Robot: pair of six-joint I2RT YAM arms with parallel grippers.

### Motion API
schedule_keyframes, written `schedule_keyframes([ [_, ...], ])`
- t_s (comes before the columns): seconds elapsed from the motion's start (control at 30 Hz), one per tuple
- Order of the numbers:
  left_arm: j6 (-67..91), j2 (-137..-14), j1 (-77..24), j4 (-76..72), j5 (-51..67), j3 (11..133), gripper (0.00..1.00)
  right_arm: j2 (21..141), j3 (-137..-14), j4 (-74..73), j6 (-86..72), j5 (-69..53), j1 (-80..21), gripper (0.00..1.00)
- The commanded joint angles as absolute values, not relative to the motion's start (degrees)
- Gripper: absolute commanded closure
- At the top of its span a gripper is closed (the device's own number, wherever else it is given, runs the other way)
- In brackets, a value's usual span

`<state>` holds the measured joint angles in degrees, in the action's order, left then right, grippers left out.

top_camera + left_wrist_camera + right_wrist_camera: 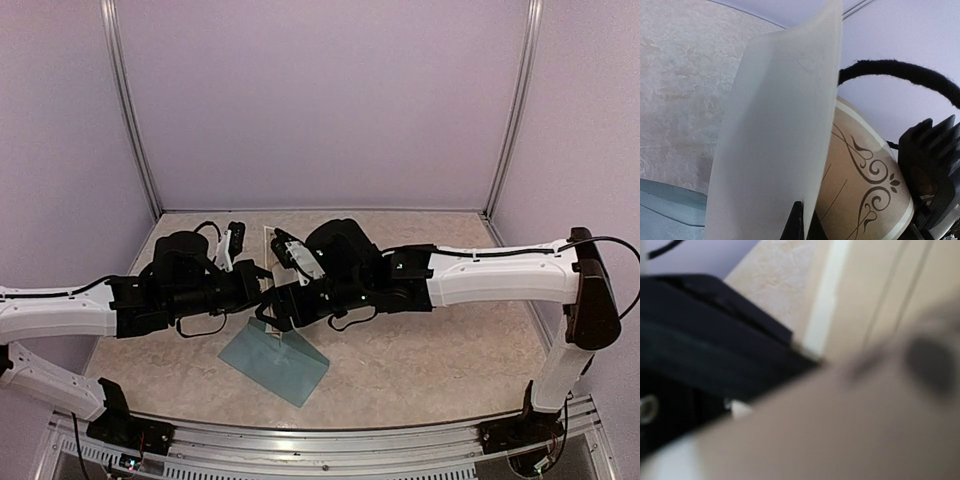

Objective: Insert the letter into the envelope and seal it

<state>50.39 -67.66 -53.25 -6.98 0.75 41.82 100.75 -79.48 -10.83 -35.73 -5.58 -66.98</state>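
Left fingers (pixel 798 221) clamped on the letter (pixel 775 130), long axis out from them, above the envelope (pixel 275 365); right fingers (pixel 272 310), state unclear.

The letter (pixel 775 140) is thin matt paper, slightly translucent. The envelope (pixel 275 362) is smooth teal paper; the table (pixel 440 350) looks marbled and matt.
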Motion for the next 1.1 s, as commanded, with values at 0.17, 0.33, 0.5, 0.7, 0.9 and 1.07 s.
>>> schedule_keyframes([
  [0.17, 51.9, -69.3, -54.5, -7.7, 1.2, 43.3, 1.0, 101.6, -83.0, -12.9, -40.3, 3.2, -68.3, 0.37],
  [0.33, 52.6, -69.5, -54.6, -7.0, 0.8, 43.1, 1.0, 101.4, -82.7, -13.8, -41.3, 5.0, -68.3, 0.56],
  [0.5, 52.8, -69.7, -54.7, -8.5, 1.8, 42.6, 0.98, 101.5, -82.4, -13.4, -41.5, 4.6, -68.4, 0.71],
  [0.7, 53.7, -70.1, -54.6, -9.1, 2.8, 42.4, 0.91, 102.2, -82.7, -13.5, -42.0, 4.2, -68.4, 0.79],
  [0.9, 53.7, -69.7, -54.6, -8.8, 2.7, 41.8, 0.68, 101.9, -82.1, -13.8, -42.5, 4.9, -68.4, 0.93],
  [1.07, 53.1, -67.7, -54.6, -8.6, 2.6, 40.7, 0.57, 100.7, -79.9, -12.2, -43.4, 5.2, -68.3, 1.0],
])
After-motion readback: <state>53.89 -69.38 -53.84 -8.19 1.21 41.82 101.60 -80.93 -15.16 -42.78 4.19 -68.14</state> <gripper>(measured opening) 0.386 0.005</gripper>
